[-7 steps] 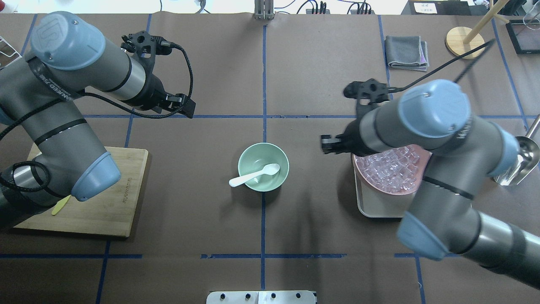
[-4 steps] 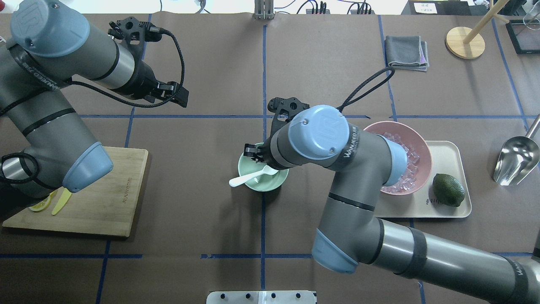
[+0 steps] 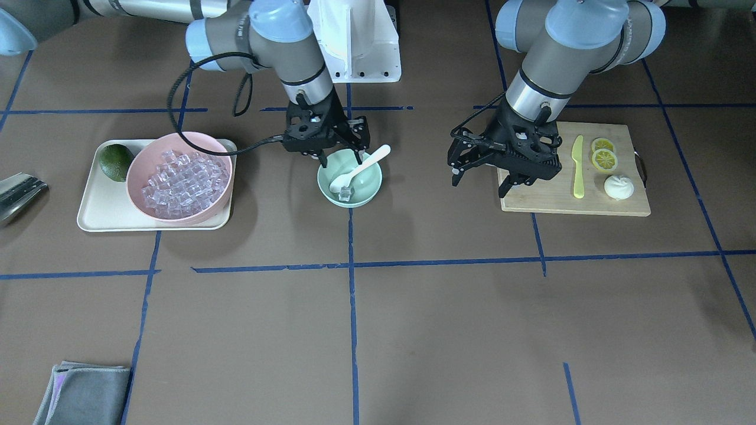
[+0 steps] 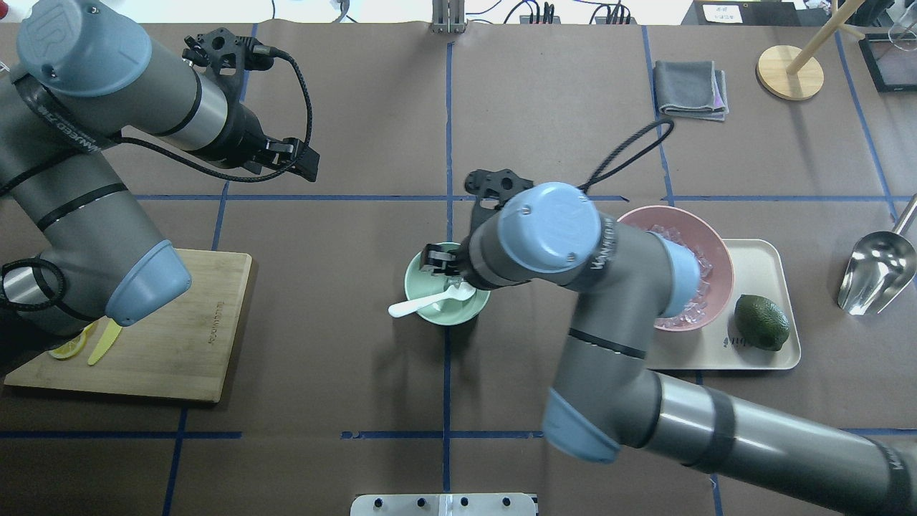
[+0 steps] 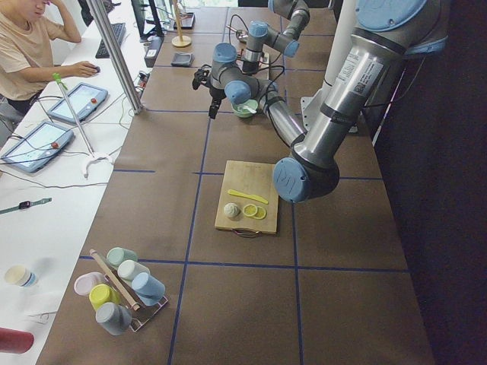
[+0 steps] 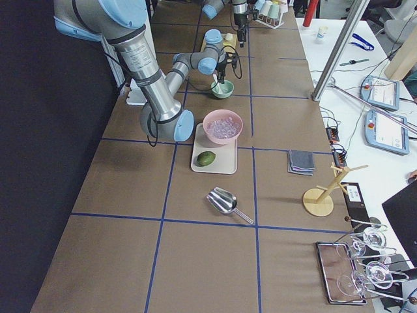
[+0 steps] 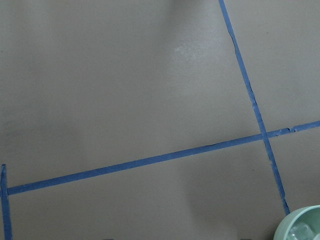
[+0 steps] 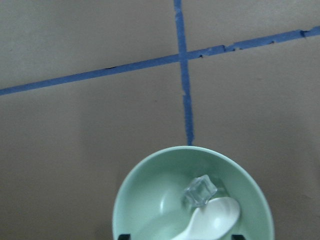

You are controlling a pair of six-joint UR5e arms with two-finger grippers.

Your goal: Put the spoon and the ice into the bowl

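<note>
The mint-green bowl (image 3: 366,192) stands at the table's middle. The white spoon (image 3: 361,167) lies in it, with its handle over the rim. One clear ice cube (image 3: 344,190) lies in the bowl beside the spoon's head. The right wrist view shows the bowl (image 8: 145,200), the cube (image 8: 200,190) and the spoon (image 8: 212,220). My right gripper (image 3: 341,158) hangs open and empty just above the bowl. It also shows in the overhead view (image 4: 437,259). My left gripper (image 3: 481,182) is open and empty, above the table by the cutting board's edge.
A pink bowl (image 3: 137,171) full of ice cubes stands on a beige tray (image 3: 88,206) with a green fruit (image 3: 115,160). A cutting board (image 3: 549,198) holds a yellow knife (image 3: 577,165), lemon slices (image 3: 603,154) and a white bun (image 3: 619,187). A metal scoop (image 4: 877,269) lies far right.
My right arm has swung from over the pink bowl to over the mint-green bowl. My left arm has hardly moved.
</note>
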